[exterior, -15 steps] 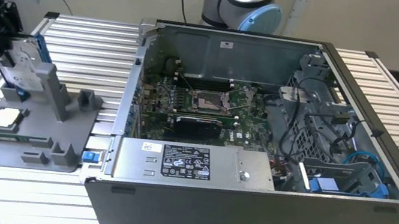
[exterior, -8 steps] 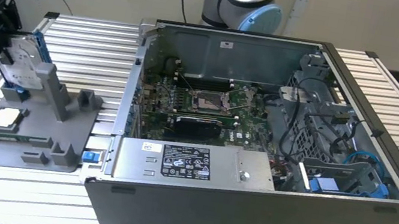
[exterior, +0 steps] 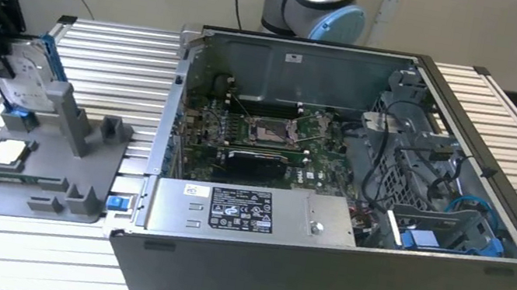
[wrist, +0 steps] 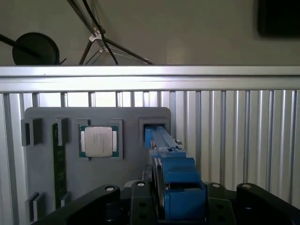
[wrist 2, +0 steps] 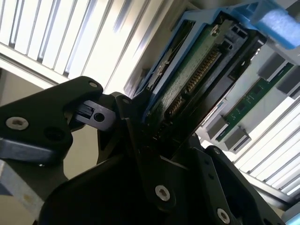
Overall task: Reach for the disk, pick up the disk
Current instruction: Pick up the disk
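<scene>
Claw (exterior: 7, 63) looks clamped snug on the disk (exterior: 31, 71), though the contact is hard to see. The disk stands on edge in the grey tray (exterior: 41, 187). Bare table (exterior: 117, 50) lies around it, with the open case (exterior: 320, 281) just beside the tray. One disk, one chip (exterior: 8, 151), one memory stick (wrist: 58, 164).

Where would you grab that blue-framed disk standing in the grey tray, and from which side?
By its free upper end, coming from above. The disk stands on edge in a slot of the grey tray, so its lower end is buried and its two broad flat faces offer a pinch. The gripper has its jaws closed across them.
</scene>
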